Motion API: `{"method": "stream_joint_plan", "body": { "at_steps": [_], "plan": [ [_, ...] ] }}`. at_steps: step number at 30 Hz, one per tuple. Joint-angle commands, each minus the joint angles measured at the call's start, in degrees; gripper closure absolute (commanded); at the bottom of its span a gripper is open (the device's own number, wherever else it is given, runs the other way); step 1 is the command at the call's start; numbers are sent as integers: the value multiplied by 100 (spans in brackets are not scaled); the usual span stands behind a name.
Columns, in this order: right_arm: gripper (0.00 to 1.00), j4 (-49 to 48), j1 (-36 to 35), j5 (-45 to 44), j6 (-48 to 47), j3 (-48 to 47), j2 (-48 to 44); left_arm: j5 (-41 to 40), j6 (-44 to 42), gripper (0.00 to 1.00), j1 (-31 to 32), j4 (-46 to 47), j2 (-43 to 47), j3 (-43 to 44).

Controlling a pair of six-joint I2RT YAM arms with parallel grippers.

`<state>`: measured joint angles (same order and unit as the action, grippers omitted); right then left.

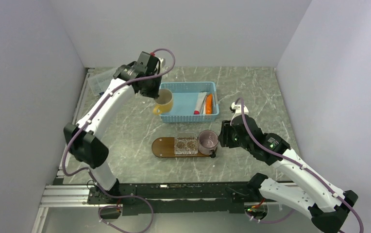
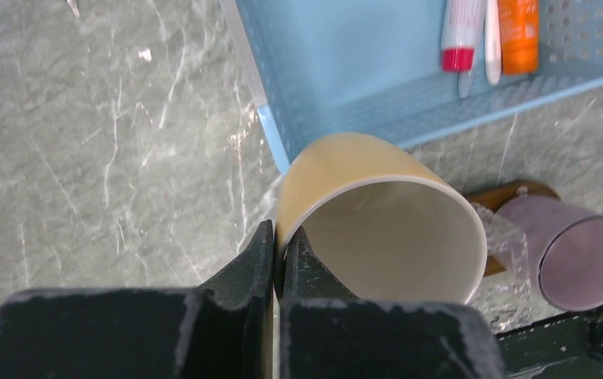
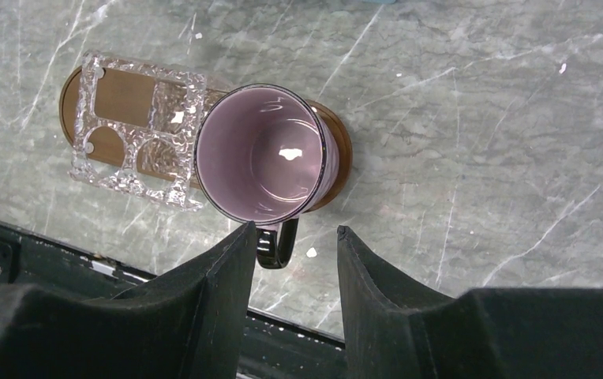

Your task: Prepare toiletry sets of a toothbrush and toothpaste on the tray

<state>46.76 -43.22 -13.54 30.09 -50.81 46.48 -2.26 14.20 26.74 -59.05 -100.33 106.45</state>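
So the left pincer [image 2: 277, 253] was clamped shut on the rim of the yellow mug [image 2: 377, 213], held tipped over the near-left corner of the blue basket [image 2: 322, 87]. The toothbrush [image 2: 492, 47] lay in that basket, squeezed between a white tube with a red cap [image 2: 460, 31] and an orange tube [image 2: 517, 31]; the print on them was too small to read. The right pincer [image 3: 294, 237] sat partly open with nothing between its jaws, above and to the right of the purple mug. That mug stood on the right end of the tray [image 3: 338, 150], and a clear holder [image 3: 136, 130] sat mid-tray. The tray's left end was bare, with open marble table [image 3: 480, 158] on its right.
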Motion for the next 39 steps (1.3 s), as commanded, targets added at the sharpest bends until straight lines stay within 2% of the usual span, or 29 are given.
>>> {"method": "stream_joint_plan", "body": {
  "at_steps": [1,14,22,39],
  "plan": [
    [55,-9,-23,-205,72,-115,-58,-282,7,100,185,22,944,-666],
    [55,117,-19,-302,255,3,-141,-224,444,100,779,237,2382,-2622],
    [55,60,-24,-188,339,48,-89,-27,719,100,962,945,2806,-3850],
    [55,-27,-28,-96,419,139,12,173,793,100,972,1540,2505,-4283]
  ]
}}
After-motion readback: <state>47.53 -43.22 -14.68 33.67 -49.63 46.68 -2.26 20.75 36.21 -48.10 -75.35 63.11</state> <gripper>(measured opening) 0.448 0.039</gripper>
